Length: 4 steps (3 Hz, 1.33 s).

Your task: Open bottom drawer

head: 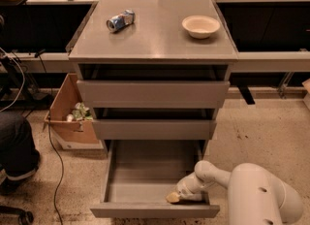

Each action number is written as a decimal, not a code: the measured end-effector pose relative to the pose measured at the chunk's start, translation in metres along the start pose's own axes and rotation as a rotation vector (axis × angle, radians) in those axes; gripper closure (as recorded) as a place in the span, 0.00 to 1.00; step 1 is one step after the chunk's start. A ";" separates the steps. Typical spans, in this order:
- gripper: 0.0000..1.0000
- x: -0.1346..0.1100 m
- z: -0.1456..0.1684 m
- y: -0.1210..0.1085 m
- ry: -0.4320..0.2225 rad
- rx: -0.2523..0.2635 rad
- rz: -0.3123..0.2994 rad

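Bottom drawer (145, 183), flat handleless grey front, stands pulled out; tan-tipped end effector (174, 198) inside front right corner; grip state unclear.

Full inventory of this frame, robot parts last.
cabinet: 1, grey, centre
can: 1, blue-silver, cabinet top left
bowl: 1, cream, cabinet top right
top drawer: 1, grey, under cabinet top
middle drawer: 1, grey, below top drawer
bottom drawer: 1, grey, open wide
cardboard box: 1, brown, floor left of cabinet
cable: 1, black, floor left
person's leg: 1, dark, left edge
arm: 1, white, lower right
gripper: 1, white, inside bottom drawer, front right
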<state>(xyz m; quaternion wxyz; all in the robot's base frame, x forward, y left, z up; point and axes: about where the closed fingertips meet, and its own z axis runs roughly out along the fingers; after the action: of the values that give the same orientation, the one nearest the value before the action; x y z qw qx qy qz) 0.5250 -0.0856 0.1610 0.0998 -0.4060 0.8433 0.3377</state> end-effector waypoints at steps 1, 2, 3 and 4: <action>1.00 -0.004 0.004 0.026 0.044 -0.088 -0.042; 1.00 -0.005 0.005 0.031 0.057 -0.110 -0.051; 1.00 -0.008 0.006 0.045 0.076 -0.139 -0.084; 1.00 -0.011 -0.021 0.033 0.040 -0.040 -0.112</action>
<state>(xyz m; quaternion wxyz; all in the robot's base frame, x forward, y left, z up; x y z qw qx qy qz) 0.5097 -0.0778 0.1985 0.0935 -0.4613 0.8141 0.3401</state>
